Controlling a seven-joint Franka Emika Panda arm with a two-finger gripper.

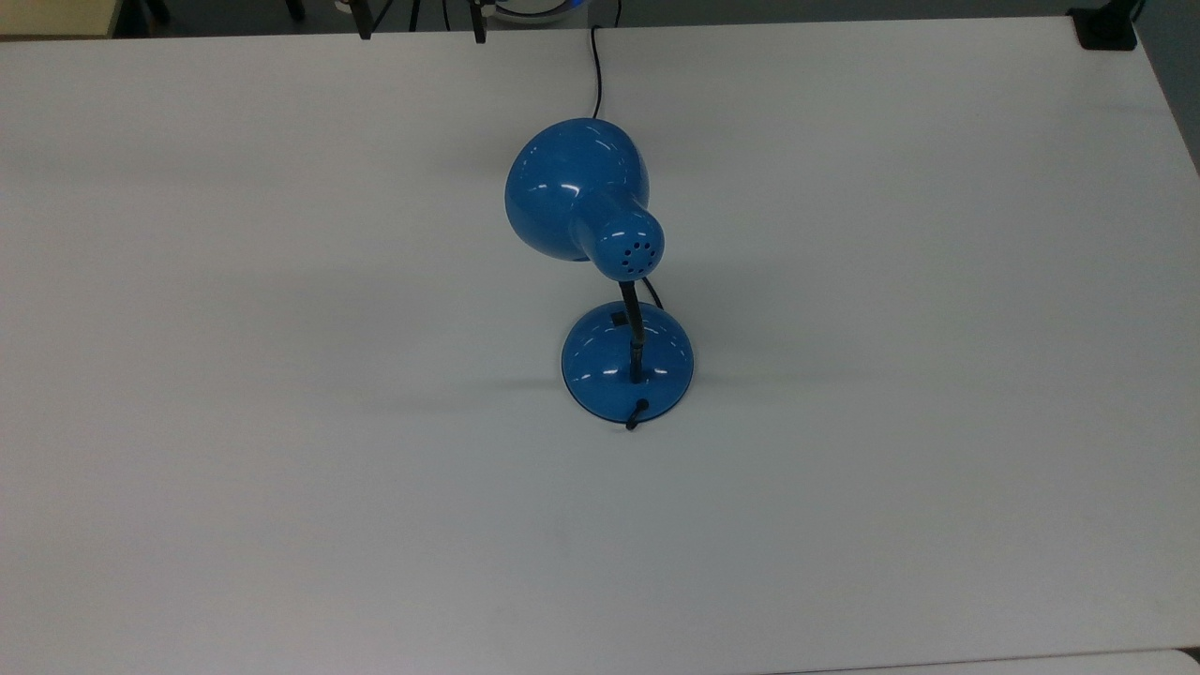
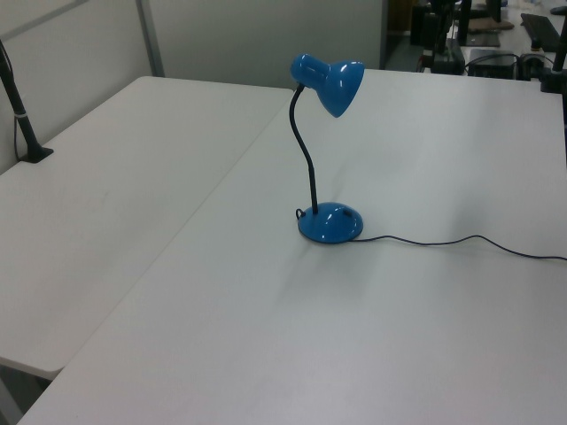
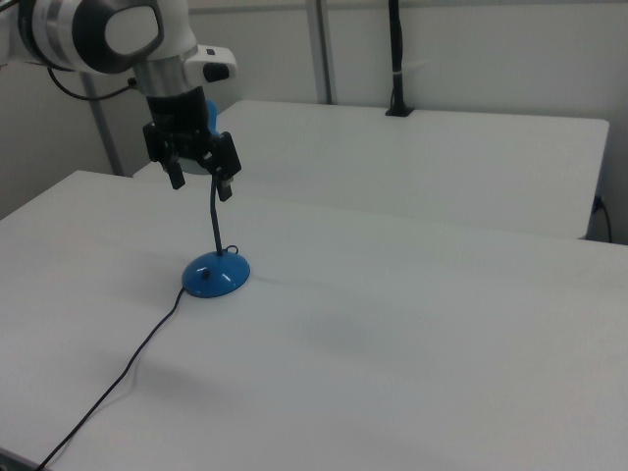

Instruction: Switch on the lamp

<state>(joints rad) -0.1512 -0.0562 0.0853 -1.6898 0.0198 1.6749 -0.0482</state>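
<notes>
The lamp stands in the middle of the white table (image 1: 281, 422). In the top view its glossy blue shade (image 1: 577, 187) with vent holes leans over a round blue base (image 1: 626, 361), and a small black switch (image 1: 617, 319) sits on the base. The left view shows the shade (image 2: 332, 80), black gooseneck (image 2: 306, 150), base (image 2: 330, 223) and cord (image 2: 443, 241). In the right view my gripper (image 3: 201, 188) hangs open high above the base (image 3: 216, 275), in front of the shade, which it mostly hides. Nothing is between its fingers.
The black cord (image 3: 128, 368) trails from the base across the table to its edge. A second white table (image 2: 106, 204) adjoins this one, with a black clamped post (image 2: 27, 133) at its far edge. A black block (image 1: 1106, 28) sits at one table corner.
</notes>
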